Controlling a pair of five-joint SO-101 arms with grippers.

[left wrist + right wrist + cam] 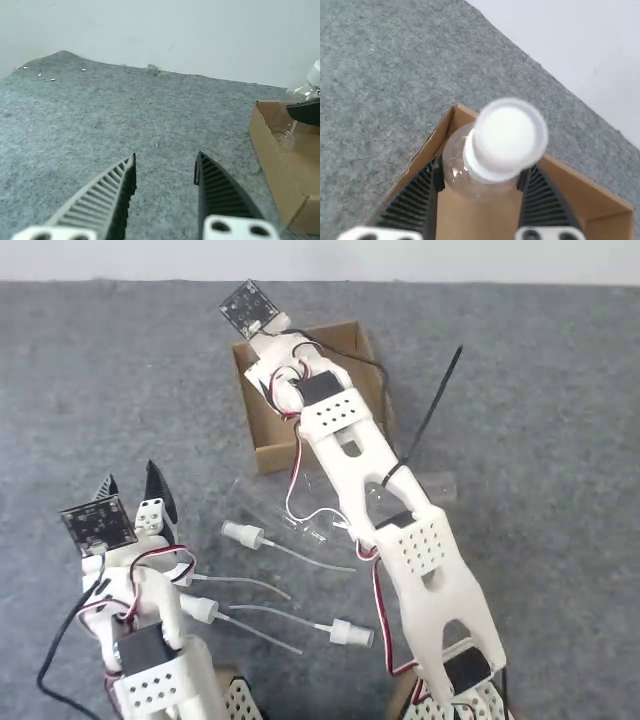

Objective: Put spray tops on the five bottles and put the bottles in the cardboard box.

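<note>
My right gripper [481, 174] is shut on a clear bottle [456, 167] that carries a white spray top [507, 135]. It holds the bottle upright over the open cardboard box [590, 197]. From above, the right arm stretches across the table to that box [262, 448]. My left gripper [133, 486] stands open near the front left, over bare grey felt, its ribbed fingers [117, 187] holding nothing. Four loose spray tops with long tubes lie between the arms [243, 534] [200, 608] [350, 632]. A clear bottle [262, 496] lies beside the right arm.
Grey felt covers the table, with open room to the left and far right. Another clear bottle end [442, 485] pokes out on the right arm's other side. A black strap [436, 405] sticks up off that arm. The box [280, 150] shows in the left wrist view.
</note>
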